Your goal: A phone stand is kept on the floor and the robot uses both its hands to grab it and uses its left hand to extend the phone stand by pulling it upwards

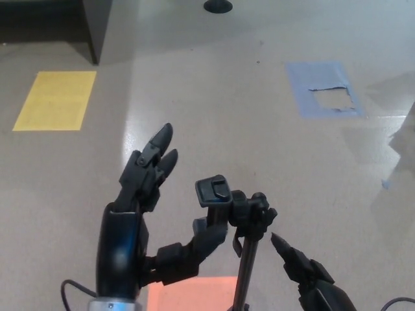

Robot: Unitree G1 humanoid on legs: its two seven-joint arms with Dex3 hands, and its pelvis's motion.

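Observation:
The black phone stand (232,206) rises in the lower middle of the head view, its clamp head on top of a thin pole (246,275) that runs out of the bottom edge. My left hand (133,217) is just left of the head and open, its two fingers (152,159) raised and well clear of the stand. Its thumb (191,247) reaches toward the underside of the clamp, and I cannot tell whether it touches. My right hand (312,282) comes in at the bottom right, a short way right of the pole, mostly cut off by the frame.
An orange patch (191,295) lies on the floor under the stand. Farther off are a yellow rectangle (55,100) at the left, a torn blue taped patch (324,91) at the right, a dark cabinet (97,26) at the top left and a black round base (218,6).

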